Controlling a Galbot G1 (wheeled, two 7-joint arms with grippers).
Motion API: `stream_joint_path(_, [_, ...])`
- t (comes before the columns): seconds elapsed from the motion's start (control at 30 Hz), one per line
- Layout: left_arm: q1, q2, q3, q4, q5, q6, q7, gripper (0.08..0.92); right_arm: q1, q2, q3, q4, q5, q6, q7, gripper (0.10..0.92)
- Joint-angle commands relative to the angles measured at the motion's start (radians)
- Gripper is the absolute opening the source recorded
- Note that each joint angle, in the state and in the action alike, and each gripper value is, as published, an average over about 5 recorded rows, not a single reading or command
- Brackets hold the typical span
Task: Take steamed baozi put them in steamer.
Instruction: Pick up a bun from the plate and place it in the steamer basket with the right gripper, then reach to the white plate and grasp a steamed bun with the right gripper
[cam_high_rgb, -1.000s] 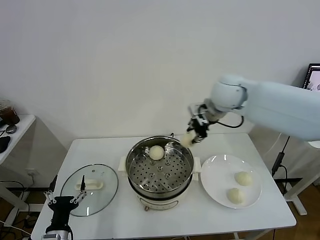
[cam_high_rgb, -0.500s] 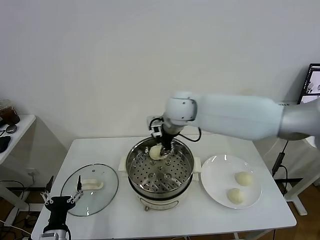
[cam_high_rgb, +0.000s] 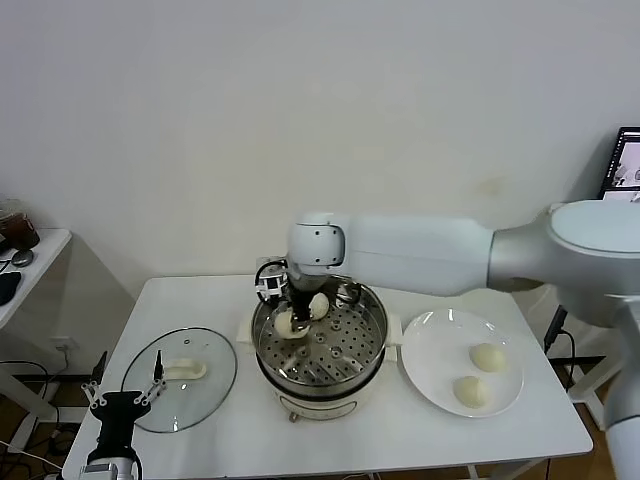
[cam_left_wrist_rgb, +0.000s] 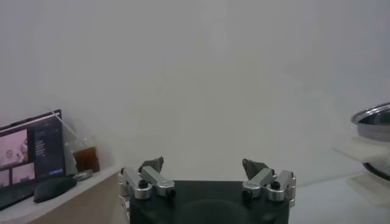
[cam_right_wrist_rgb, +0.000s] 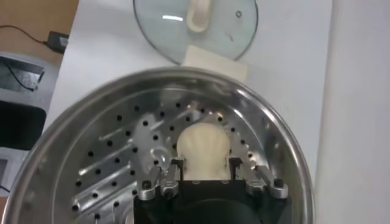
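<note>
Over the left half of the round shiny stainless-steel steamer, on its white electric base: right gripper, clenched on a pale cream-white dome-shaped baozi. Seen from the right wrist, bun pinched between the fingers, directly below and ahead of the palm, close above the perforated tray; contact with the tray not clear. No long axis to speak of on a round bun. Second pale bun already in the tray, just beside the gripper on the far side, partly hidden by the wrist.

Relation that matters for the coming release: held bun near the left wall of the pot, neighbour close by; probably a straight drop and a vertical lift, no sideways drift. Open perforated tray toward the front and right of the pot for later buns.

Two more cream buns on the flat white round plate, right of the steamer, nearer the right arm.

Left gripper parked well above the table's front-left corner, fingers spread, beside the round glass lid.
</note>
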Motion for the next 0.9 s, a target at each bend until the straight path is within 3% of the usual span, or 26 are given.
stream_joint_path(0.03, [-0.002, 0.002, -0.004, 0.004, -0.001, -0.001, 0.0, 0.823, -0.041, 0.054, 0.003, -0.037, 0.003, -0.017, 0.009, 0.46])
stream_joint_path(0.2, [-0.004, 0.001, -0.004, 0.007, -0.001, -0.001, -0.001, 0.823, -0.043, 0.044, 0.002, -0.036, -0.007, -0.016, -0.006, 0.534])
stream_joint_path(0.5, [-0.01, 0.005, 0.001, 0.009, 0.0, 0.0, 0.0, 0.823, 0.107, -0.091, 0.0, 0.081, -0.026, 0.019, -0.13, 0.783])
stream_joint_path(0.9, [-0.024, 0.024, 0.016, 0.017, 0.001, 0.001, 0.002, 0.823, 0.283, -0.621, -0.045, 0.336, -0.268, 0.311, -0.399, 0.823])
